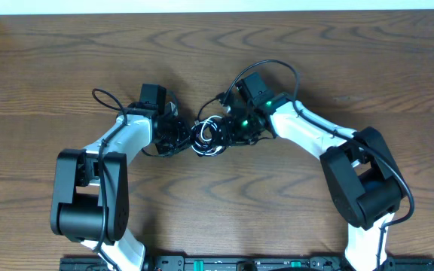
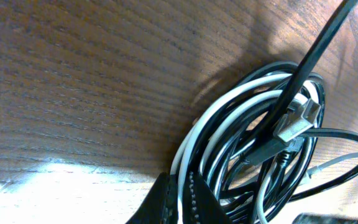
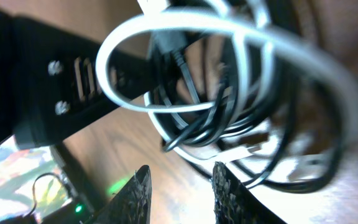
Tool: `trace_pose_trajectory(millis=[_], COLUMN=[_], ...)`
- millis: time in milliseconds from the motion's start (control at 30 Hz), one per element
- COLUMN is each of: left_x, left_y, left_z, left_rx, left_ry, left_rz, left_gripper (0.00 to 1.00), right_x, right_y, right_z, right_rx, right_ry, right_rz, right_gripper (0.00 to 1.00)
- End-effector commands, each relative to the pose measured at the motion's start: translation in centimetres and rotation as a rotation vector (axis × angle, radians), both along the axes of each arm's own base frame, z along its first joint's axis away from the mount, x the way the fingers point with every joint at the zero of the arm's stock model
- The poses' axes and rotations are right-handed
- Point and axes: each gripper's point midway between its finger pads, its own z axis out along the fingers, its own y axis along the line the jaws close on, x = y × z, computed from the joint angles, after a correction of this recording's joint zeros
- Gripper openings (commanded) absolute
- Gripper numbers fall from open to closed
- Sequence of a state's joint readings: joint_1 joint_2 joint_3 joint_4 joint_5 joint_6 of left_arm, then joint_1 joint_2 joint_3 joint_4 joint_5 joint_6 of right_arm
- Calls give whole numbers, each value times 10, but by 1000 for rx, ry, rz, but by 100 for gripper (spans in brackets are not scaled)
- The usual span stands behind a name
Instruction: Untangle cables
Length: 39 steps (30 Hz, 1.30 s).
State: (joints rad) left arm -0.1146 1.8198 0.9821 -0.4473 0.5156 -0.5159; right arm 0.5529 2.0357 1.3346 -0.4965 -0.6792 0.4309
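Early stage of untangling: the white cable (image 2: 190, 135) and black cable (image 2: 340, 131) lie interlooped in one coil near the centre of the worktop (image 1: 217, 203), the left hand (image 2: 180, 196) pressed together on a white strand, the right hand (image 3: 182, 180) partly spread and empty beside the coil; separation is not yet done.

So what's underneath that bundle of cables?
Only the wooden table shows through the open loops of the cables. Where white and black strands pile up, anything beneath them is covered.
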Motion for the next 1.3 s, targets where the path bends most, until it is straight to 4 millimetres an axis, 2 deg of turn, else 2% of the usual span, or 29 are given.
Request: trace_pose_trajectory(millis=[0, 167, 367, 533, 633, 800, 1000, 1267], left_x=[-10, -10, -10, -10, -10, -10, -10, -10], left_y=[5, 5, 5, 5, 5, 5, 5, 5], left_z=[-10, -10, -10, -10, -10, -10, -10, -10], left_rx=[32, 32, 32, 32, 32, 32, 32, 32], left_ry=[30, 31, 31, 31, 31, 30, 30, 30], left_rz=[-14, -14, -14, -14, -14, -14, -14, -14], left_gripper=[8, 8, 8, 8, 8, 8, 8, 8], right_x=[19, 24, 32, 32, 31, 25, 25, 26], right_y=[-8, -17, -39, -47, -49, -41, -44, -43], right_z=[3, 1, -11, -18, -21, -21, -31, -36], right_rx=[-11, -29, -130, -196, -221, -227, -364, -462], right_ry=[-60, -63, -72, -79, -85, -94, -138, -204], right_rz=[-25, -38, -90, -104, -105, -83, -149, -185], right_gripper=[29, 29, 30, 31, 31, 30, 24, 12])
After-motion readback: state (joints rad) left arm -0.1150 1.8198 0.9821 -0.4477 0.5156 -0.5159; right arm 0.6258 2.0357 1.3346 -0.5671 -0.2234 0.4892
